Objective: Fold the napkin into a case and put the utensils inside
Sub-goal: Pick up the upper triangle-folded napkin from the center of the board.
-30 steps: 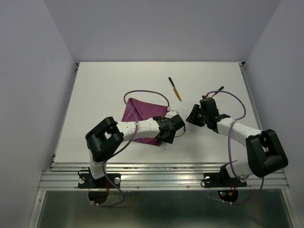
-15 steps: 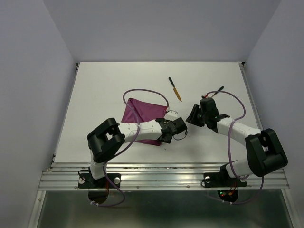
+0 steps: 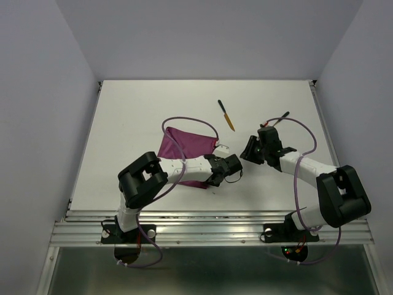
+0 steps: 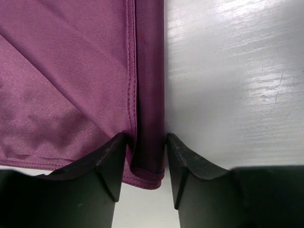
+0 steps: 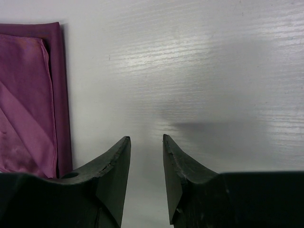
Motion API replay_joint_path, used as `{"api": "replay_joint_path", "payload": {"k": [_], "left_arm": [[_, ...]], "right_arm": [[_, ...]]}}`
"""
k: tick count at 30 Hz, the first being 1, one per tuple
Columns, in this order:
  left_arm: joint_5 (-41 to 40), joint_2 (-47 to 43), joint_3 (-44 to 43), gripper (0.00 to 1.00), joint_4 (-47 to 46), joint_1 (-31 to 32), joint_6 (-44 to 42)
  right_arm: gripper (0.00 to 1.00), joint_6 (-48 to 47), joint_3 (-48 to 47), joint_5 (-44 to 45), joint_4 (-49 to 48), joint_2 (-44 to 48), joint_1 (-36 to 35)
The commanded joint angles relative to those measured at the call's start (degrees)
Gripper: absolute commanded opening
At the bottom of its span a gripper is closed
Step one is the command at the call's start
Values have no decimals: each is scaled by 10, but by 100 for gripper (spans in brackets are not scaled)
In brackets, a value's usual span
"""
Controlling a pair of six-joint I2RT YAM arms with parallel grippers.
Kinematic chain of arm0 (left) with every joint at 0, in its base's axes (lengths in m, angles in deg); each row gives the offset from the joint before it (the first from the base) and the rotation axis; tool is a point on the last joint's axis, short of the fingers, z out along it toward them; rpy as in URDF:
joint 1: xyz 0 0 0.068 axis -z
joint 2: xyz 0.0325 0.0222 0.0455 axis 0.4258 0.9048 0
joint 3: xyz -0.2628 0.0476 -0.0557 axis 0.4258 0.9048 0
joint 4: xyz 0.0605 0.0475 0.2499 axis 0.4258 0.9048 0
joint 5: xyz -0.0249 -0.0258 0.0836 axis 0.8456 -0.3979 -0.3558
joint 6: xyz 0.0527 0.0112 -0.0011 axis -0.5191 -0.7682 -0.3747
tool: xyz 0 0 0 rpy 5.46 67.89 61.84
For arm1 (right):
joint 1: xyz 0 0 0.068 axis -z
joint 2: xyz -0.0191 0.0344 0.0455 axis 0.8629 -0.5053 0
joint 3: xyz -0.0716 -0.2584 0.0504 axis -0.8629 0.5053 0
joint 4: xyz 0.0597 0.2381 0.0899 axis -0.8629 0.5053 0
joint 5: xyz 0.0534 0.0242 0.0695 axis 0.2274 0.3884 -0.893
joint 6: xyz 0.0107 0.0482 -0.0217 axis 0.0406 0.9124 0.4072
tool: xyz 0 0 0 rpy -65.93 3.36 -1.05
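Magenta cloth first. Top view: the napkin point(image 3: 187, 144) lies mid-table, partly folded, w/ the left gripper point(image 3: 226, 166) at its near right corner. Vs a sec ago the L arm has slid a touch nearer along that edge and its jaws have narrowed, prob. lining up the next fold. The right gripper point(image 3: 249, 149) hasn't budged and sits just right of the cloth. The knife point(image 3: 226, 115) lies beyond the napkin, and the second utensil point(image 3: 277, 119) is further right by the R wrist. Both are on the bare table point(image 3: 135, 117).

Left wrist: jaws apart, straddling the doubled edge band point(image 4: 149, 71). The cloth lies flat betw. them, not nipped yet.

Right wrist: jaws half spread, nothing betw. them, over bare table. The napkin edge shows at left.

The case: no pocket formed yet, so nothing is in it.
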Motion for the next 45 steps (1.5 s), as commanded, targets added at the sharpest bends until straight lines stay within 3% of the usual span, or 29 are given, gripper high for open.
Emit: {"api": "replay_joint_path", "payload": {"k": [1,13,17,19,23,33,40,45], "left_arm": [[-13,3,-4,48,-1,3,-2],[4,7,25,29,-30,-13,-23],[27,-9,45,13,-56,-35,-39],[39,-25,54,0,-77,-42,-55],[91,-79,89,0,-128,-54,-92],[185,-168,147,0,-206,-74,-115],[211,-190,169,0,-221,-87,-114],[221,-187,172,0,-226,-89,-114]], "right_arm": [[39,-10,-27,-7,2,-4,2],[39,-14,-38,-9,19,-4,2],[39,-17,-46,-13,29,-4,2],[39,-22,-49,-29,31,-6,2],[41,-16,-74,-93,27,-30,2],[68,30,-139,-169,-41,-125,-11],[69,76,-154,-189,-109,-193,-17],[64,89,-174,-199,-125,-226,-29]]}}
